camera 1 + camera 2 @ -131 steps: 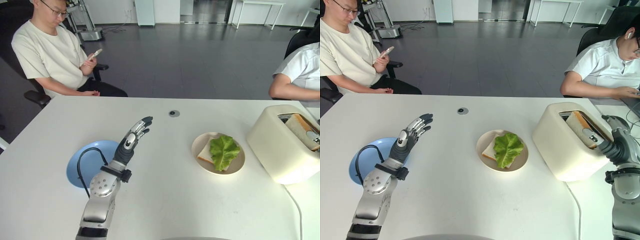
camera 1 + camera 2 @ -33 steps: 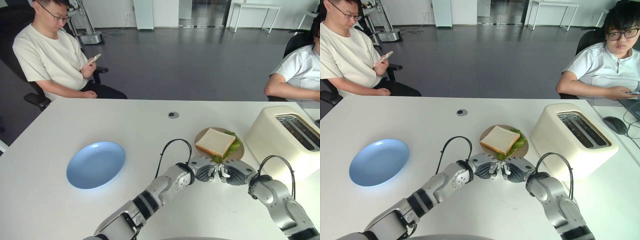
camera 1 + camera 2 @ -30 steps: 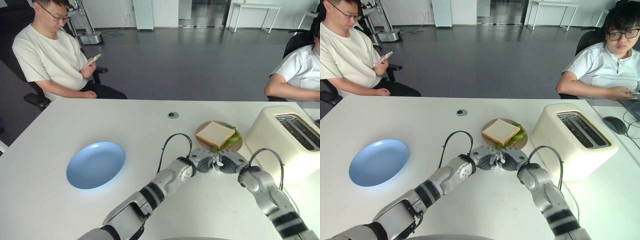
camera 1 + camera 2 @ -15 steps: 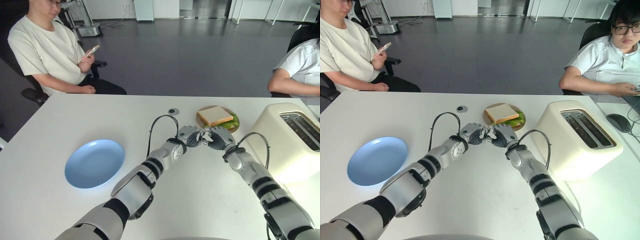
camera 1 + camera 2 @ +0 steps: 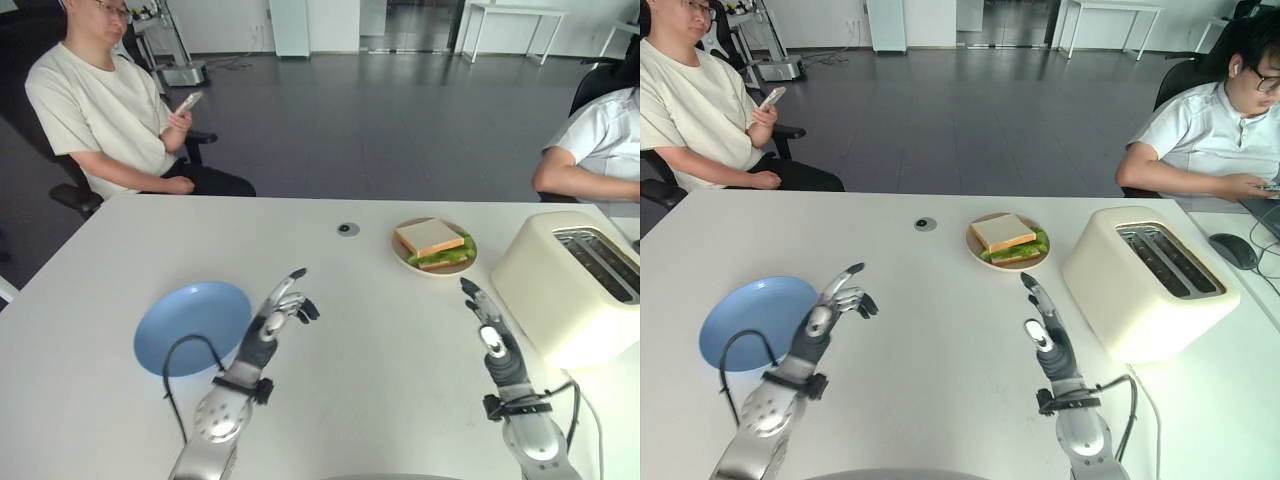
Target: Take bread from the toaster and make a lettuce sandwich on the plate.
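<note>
A sandwich (image 5: 433, 243) of two bread slices with green lettuce between them lies on a beige plate (image 5: 404, 258) toward the far side of the white table. The cream toaster (image 5: 562, 296) stands at the right, and its slots look empty. My left hand (image 5: 281, 308) hovers open beside the blue plate, well short of the sandwich. My right hand (image 5: 482, 311) is open with fingers stretched forward, just left of the toaster and nearer me than the sandwich. Neither hand holds anything.
An empty blue plate (image 5: 190, 325) lies at the left of the table. A small round cable port (image 5: 347, 229) sits in the tabletop behind the middle. A computer mouse (image 5: 1235, 250) lies right of the toaster. People sit at the far left and far right.
Both hands have left the beige plate and drawn back toward me, apart from each other. The plate with the sandwich stays at the far side where it was pushed.
</note>
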You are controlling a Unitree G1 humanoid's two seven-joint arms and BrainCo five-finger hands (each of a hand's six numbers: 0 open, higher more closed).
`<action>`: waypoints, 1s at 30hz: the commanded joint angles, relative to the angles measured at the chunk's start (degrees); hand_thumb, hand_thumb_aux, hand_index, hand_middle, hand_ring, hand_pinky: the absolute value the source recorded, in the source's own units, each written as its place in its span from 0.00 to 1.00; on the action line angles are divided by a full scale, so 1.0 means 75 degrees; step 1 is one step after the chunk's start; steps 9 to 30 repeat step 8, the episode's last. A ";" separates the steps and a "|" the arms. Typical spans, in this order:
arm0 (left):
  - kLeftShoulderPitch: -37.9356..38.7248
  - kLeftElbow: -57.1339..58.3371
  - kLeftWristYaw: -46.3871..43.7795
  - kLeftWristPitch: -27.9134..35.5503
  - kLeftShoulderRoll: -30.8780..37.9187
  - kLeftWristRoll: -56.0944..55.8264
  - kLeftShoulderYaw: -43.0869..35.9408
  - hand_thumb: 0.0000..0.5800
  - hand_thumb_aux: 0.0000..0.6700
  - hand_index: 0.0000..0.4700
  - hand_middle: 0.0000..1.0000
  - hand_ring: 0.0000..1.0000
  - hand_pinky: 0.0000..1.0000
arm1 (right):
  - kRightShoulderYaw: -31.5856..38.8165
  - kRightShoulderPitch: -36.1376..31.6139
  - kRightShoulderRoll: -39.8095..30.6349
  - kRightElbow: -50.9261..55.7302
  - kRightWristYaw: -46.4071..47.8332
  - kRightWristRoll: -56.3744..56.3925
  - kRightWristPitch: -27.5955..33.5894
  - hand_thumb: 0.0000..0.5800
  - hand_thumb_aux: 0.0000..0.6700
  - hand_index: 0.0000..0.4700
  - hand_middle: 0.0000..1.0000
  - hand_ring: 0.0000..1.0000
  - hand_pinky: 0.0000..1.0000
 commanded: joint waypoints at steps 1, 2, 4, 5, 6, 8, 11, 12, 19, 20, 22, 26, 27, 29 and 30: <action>0.0727 -0.0597 -0.0246 0.0313 -0.0298 -0.0815 0.0066 0.00 0.00 0.00 0.00 0.00 0.00 | -0.0173 0.0299 0.0222 -0.0346 0.0374 0.0434 0.0293 0.00 0.00 0.00 0.00 0.00 0.00; 0.0853 -0.0674 -0.0279 0.0359 -0.0389 -0.0912 0.0055 0.00 0.00 0.00 0.00 0.00 0.00 | -0.0198 0.0378 0.0303 -0.0360 0.0463 0.0534 0.0289 0.00 0.00 0.00 0.00 0.00 0.00; 0.0977 -0.0748 -0.0323 0.0406 -0.0516 -0.0960 0.0099 0.00 0.00 0.00 0.00 0.00 0.00 | -0.0267 0.0514 0.0461 -0.0334 0.0585 0.0710 0.0259 0.00 0.00 0.00 0.00 0.00 0.00; 0.1017 -0.0752 -0.0346 0.0418 -0.0565 -0.0989 0.0146 0.00 0.00 0.00 0.00 0.00 0.00 | -0.0286 0.0561 0.0512 -0.0292 0.0647 0.0721 0.0201 0.00 0.00 0.00 0.00 0.00 0.00; 0.1034 -0.0731 -0.0362 0.0428 -0.0603 -0.0991 0.0203 0.00 0.00 0.00 0.00 0.00 0.00 | -0.0306 0.0594 0.0562 -0.0272 0.0714 0.0762 0.0182 0.00 0.00 0.00 0.00 0.00 0.00; 0.1043 -0.0709 -0.0420 0.0459 -0.0665 -0.0973 0.0281 0.00 0.00 0.00 0.00 0.00 0.00 | -0.0362 0.0635 0.0647 -0.0264 0.0832 0.0812 0.0166 0.00 0.00 0.00 0.00 0.00 0.00; 0.1043 -0.0709 -0.0420 0.0459 -0.0665 -0.0973 0.0281 0.00 0.00 0.00 0.00 0.00 0.00 | -0.0362 0.0635 0.0647 -0.0264 0.0832 0.0812 0.0166 0.00 0.00 0.00 0.00 0.00 0.00; 0.1043 -0.0709 -0.0420 0.0459 -0.0665 -0.0973 0.0281 0.00 0.00 0.00 0.00 0.00 0.00 | -0.0362 0.0635 0.0647 -0.0264 0.0832 0.0812 0.0166 0.00 0.00 0.00 0.00 0.00 0.00; 0.1043 -0.0709 -0.0420 0.0459 -0.0665 -0.0973 0.0281 0.00 0.00 0.00 0.00 0.00 0.00 | -0.0362 0.0635 0.0647 -0.0264 0.0832 0.0812 0.0166 0.00 0.00 0.00 0.00 0.00 0.00; 0.1043 -0.0709 -0.0420 0.0459 -0.0665 -0.0973 0.0281 0.00 0.00 0.00 0.00 0.00 0.00 | -0.0362 0.0635 0.0647 -0.0264 0.0832 0.0812 0.0166 0.00 0.00 0.00 0.00 0.00 0.00; 0.1043 -0.0709 -0.0420 0.0459 -0.0665 -0.0973 0.0281 0.00 0.00 0.00 0.00 0.00 0.00 | -0.0362 0.0635 0.0647 -0.0264 0.0832 0.0812 0.0166 0.00 0.00 0.00 0.00 0.00 0.00; 0.1043 -0.0709 -0.0420 0.0459 -0.0665 -0.0973 0.0281 0.00 0.00 0.00 0.00 0.00 0.00 | -0.0362 0.0635 0.0647 -0.0264 0.0832 0.0812 0.0166 0.00 0.00 0.00 0.00 0.00 0.00; 0.1043 -0.0709 -0.0420 0.0459 -0.0665 -0.0973 0.0281 0.00 0.00 0.00 0.00 0.00 0.00 | -0.0362 0.0635 0.0647 -0.0264 0.0832 0.0812 0.0166 0.00 0.00 0.00 0.00 0.00 0.00; 0.1043 -0.0709 -0.0420 0.0459 -0.0665 -0.0973 0.0281 0.00 0.00 0.00 0.00 0.00 0.00 | -0.0362 0.0635 0.0647 -0.0264 0.0832 0.0812 0.0166 0.00 0.00 0.00 0.00 0.00 0.00; 0.1043 -0.0709 -0.0420 0.0459 -0.0665 -0.0973 0.0281 0.00 0.00 0.00 0.00 0.00 0.00 | -0.0362 0.0635 0.0647 -0.0264 0.0832 0.0812 0.0166 0.00 0.00 0.00 0.00 0.00 0.00</action>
